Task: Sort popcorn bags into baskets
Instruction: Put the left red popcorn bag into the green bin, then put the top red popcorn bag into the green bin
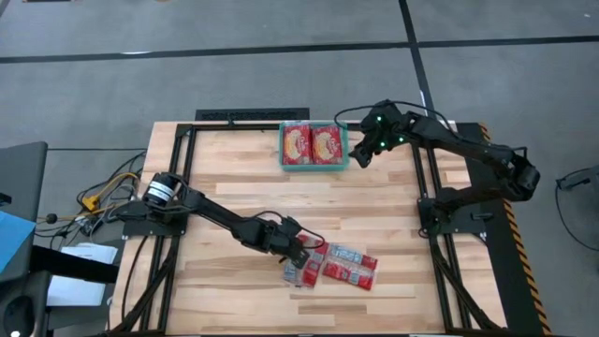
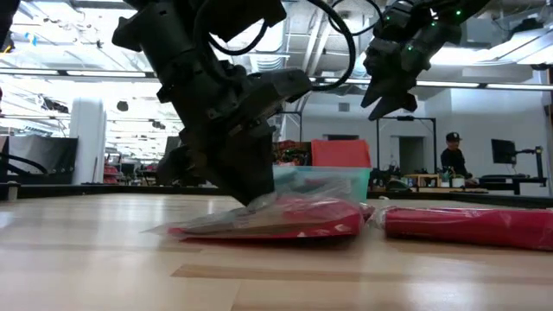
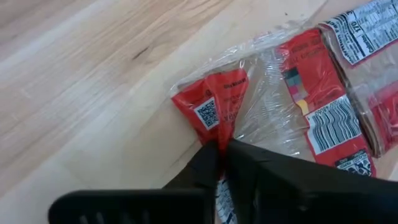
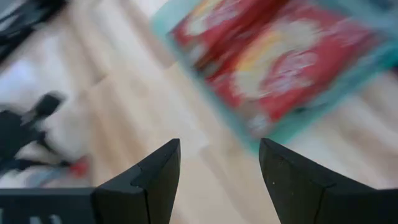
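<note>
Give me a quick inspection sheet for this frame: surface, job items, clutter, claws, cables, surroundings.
Surface: light wood table, black frame around its edges.
Job's things: teal basket at the far edge holds two popcorn bags side by side; loose bags lie clustered near the front edge, exact count unclear.
Clutter: nothing seen on the table.
Claws: left claw shut on the corner of a loose bag at the cluster's left end; right claw open and empty, raised just right of the basket.
Cables: bundle with yellow connector on the floor left of the table.
Surroundings: grey floor; a person stands far behind the table in the low view.
</note>
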{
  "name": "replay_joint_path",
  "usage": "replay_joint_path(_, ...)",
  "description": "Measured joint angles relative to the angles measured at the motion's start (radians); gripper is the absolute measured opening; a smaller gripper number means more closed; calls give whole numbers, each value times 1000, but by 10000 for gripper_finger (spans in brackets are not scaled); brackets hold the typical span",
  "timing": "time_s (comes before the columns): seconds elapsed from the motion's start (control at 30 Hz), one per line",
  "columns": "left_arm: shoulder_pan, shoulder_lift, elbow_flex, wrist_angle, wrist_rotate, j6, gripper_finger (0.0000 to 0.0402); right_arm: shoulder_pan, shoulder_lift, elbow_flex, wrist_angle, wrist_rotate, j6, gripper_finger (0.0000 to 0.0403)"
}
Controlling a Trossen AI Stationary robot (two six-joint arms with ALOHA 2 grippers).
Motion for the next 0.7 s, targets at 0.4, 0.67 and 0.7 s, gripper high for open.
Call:
replay_joint_path(0.4,97,-250,-5,-9,-287,305,1,85,-97,0,3,-254,179,239)
replay_joint_path(0.67,133,-439,-4,65,-489,604,1,120,-170,0,51,-254,258,239)
replay_joint_path(0.7,136,-455,-4,85,-500,639,1,123,-175,0,51,-254,258,239)
